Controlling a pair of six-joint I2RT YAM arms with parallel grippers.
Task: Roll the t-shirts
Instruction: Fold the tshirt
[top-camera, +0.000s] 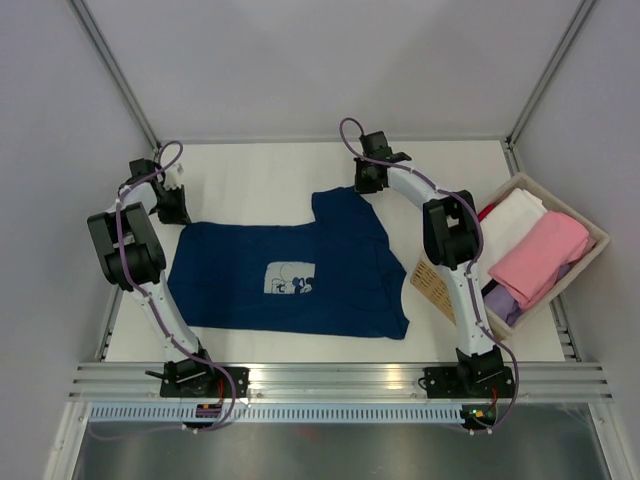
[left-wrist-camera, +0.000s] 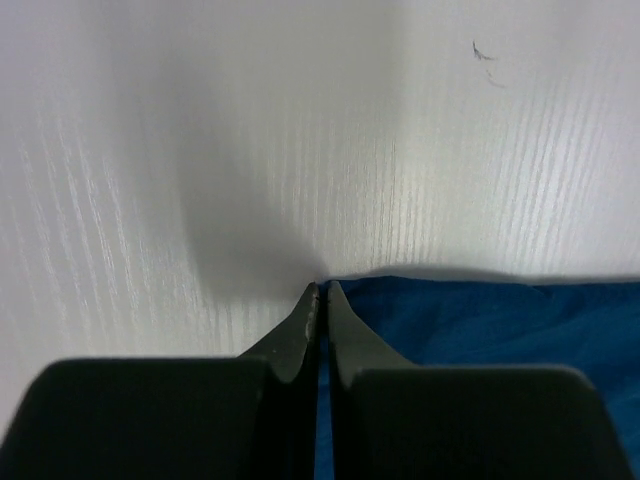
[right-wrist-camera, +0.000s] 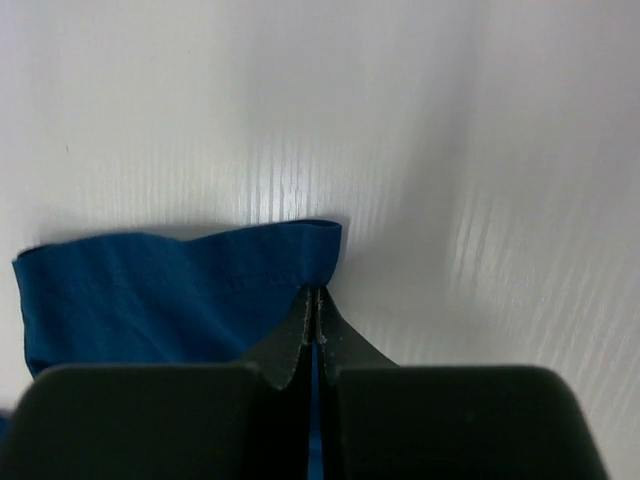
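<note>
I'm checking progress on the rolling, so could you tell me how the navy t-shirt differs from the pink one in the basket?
The navy t-shirt lies spread flat on the table; the pink t-shirt sits bundled in the basket. The navy one bears a pale chest print; the pink one shows none. The left gripper and right gripper pinch the navy one's far corners; nothing grips the pink one. Both are plain-coloured cloth.
</note>
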